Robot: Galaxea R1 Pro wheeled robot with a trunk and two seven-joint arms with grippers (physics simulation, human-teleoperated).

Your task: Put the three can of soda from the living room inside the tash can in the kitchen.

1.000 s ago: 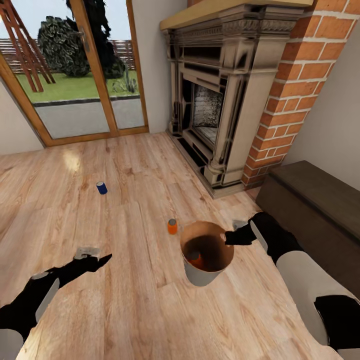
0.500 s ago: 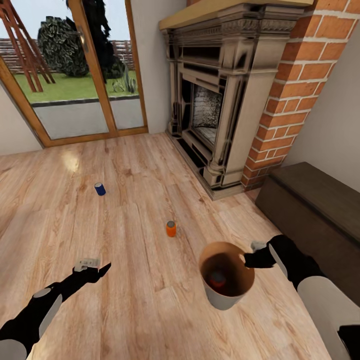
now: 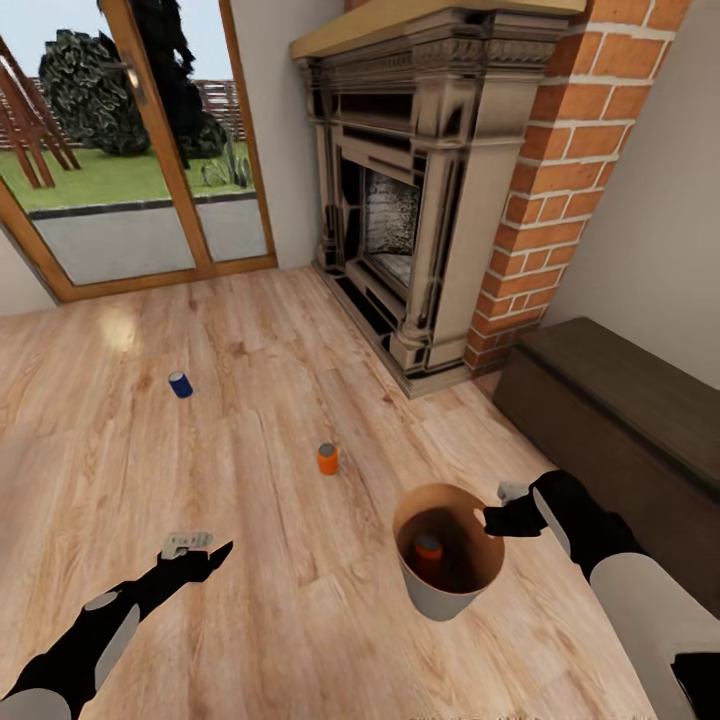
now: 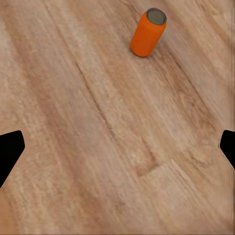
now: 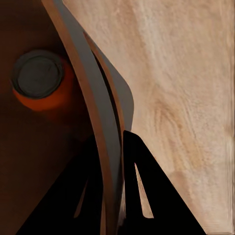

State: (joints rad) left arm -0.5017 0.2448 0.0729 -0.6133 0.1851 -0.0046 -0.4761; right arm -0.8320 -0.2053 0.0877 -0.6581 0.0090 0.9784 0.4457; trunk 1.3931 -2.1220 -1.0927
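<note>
The trash can (image 3: 436,598) hangs just above the wood floor at lower right, my right gripper (image 3: 492,520) shut on its right rim. In the right wrist view the fingers (image 5: 139,196) pinch the bin wall (image 5: 88,98). One orange soda can (image 3: 428,547) stands inside the bin (image 5: 40,78). A second orange can (image 3: 327,458) stands upright on the floor left of the bin, ahead of my open, empty left gripper (image 3: 205,552); the left wrist view shows that can (image 4: 148,33) beyond the spread fingertips (image 4: 10,149). The dark blue can (image 3: 180,384) stands farther off at left.
An ornate dark fireplace (image 3: 420,190) with a red brick chimney (image 3: 560,170) rises ahead. A dark low cabinet (image 3: 620,410) runs along the right wall beside my right arm. Wood-framed glass doors (image 3: 150,150) close the far left.
My right gripper carried the bin right and toward me, away from the orange can on the floor. The left arm shifted slightly. The camera has turned, sliding the scene left.
</note>
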